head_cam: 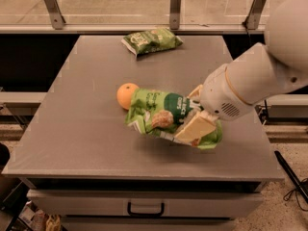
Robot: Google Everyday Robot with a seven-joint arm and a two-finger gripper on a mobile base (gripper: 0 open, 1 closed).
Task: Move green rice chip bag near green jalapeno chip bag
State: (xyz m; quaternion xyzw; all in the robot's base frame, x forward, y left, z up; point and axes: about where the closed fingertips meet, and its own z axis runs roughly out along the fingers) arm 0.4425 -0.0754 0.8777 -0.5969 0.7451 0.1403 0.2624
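The green rice chip bag [161,110] is large, crinkled and lime green, with a dark green patch and white letters. It is held just above the middle right of the grey table [82,129], tilted, with a shadow under it. My gripper [196,113] is shut on the bag's right end; one tan finger [195,128] lies across its front. The green jalapeno chip bag [151,41] is smaller and darker and lies flat near the table's far edge, well apart from the rice bag.
An orange [127,95] sits on the table touching the rice bag's left end. A rail with metal posts [175,6] runs behind the table's far edge. A drawer with a handle [145,209] is under the front edge.
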